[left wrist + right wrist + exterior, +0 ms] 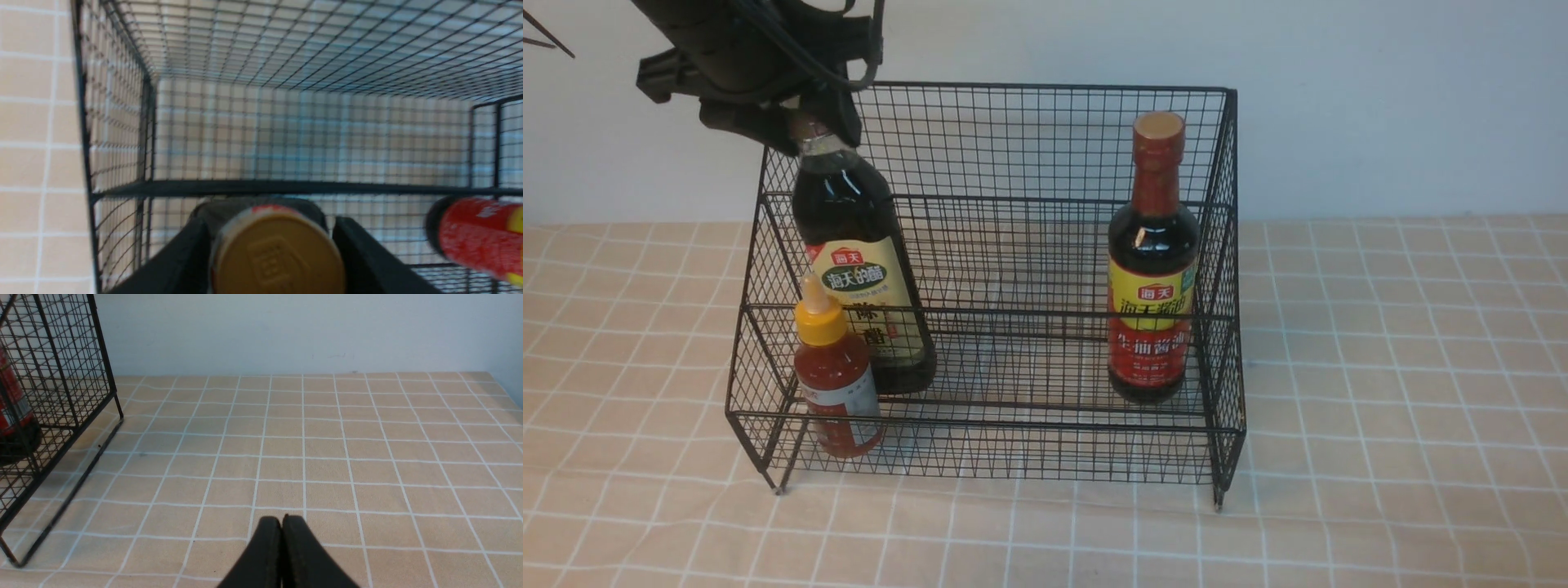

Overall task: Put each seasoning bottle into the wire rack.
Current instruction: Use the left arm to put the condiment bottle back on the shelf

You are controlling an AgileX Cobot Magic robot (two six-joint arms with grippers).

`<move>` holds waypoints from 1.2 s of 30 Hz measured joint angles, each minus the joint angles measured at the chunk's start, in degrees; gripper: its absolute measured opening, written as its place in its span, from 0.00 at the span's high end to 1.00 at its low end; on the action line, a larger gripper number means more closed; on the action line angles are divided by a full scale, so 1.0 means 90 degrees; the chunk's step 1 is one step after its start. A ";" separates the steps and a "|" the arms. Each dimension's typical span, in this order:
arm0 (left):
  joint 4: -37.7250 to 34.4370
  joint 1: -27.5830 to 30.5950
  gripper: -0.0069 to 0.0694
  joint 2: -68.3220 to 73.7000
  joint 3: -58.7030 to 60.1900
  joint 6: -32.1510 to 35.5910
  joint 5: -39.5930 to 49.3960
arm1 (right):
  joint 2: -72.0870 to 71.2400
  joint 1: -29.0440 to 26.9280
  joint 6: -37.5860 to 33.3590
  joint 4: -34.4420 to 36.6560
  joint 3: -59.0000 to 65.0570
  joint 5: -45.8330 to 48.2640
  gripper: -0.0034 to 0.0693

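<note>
The black wire rack (1029,163) stands mid-table. The larger dark bottle with gold cap and cream label (862,269) is in its back left part, leaning left. My left gripper (813,131) is open around its neck; in the left wrist view the gold cap (278,257) sits between the fingers of the gripper (271,222). The small red sauce bottle (837,384) stands in the front left tier. The tall dark bottle with red neck (1153,261) stands at the rack's right. My right gripper (282,520) is shut and empty over the tablecloth.
A checked beige tablecloth (1380,367) covers the table around the rack. A pale wall (1380,98) rises close behind it. The rack's right side (61,375) and the tall bottle (12,396) lie beside my right gripper.
</note>
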 joint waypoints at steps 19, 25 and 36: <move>-0.0062 -0.0005 0.46 -0.0832 -0.0020 0.0295 -0.0036 | 0.0000 0.0000 0.0000 0.0000 0.0000 0.0000 0.97; -0.0075 -0.0005 0.77 -0.1284 -0.0014 0.0581 -0.0036 | 0.0000 0.0000 0.0000 0.0000 0.0000 0.0000 0.97; -0.0170 -0.0051 0.92 -0.3026 0.2124 0.1176 -0.0035 | 0.0000 0.0000 0.0000 0.0000 0.0000 0.0000 0.97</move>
